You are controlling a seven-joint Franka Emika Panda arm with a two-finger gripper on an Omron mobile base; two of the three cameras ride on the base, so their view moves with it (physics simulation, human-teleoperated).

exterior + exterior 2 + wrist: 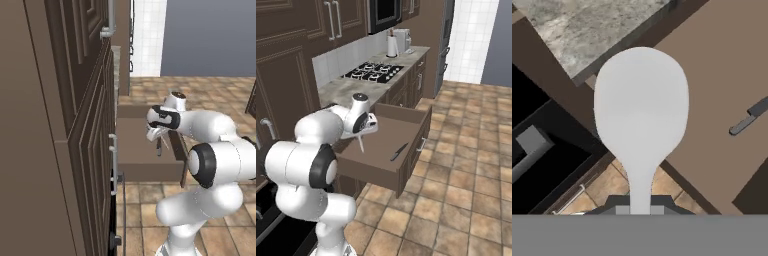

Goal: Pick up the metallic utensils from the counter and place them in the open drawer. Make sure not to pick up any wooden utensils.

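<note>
Hand view: spoon in hand, over drawer edge; knife inside.

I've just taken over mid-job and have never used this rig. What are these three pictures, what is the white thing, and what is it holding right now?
The white thing is a robot arm on a base that can drive. Two pictures come from cameras on that base, behind the arm to its left and right. The third looks along its pincer. The pincer is shut on the handle of a grey spoon, whose bowl hangs down at the edge of the open drawer. A knife already lies in the drawer. Next to the drawer is a stone counter.
</note>
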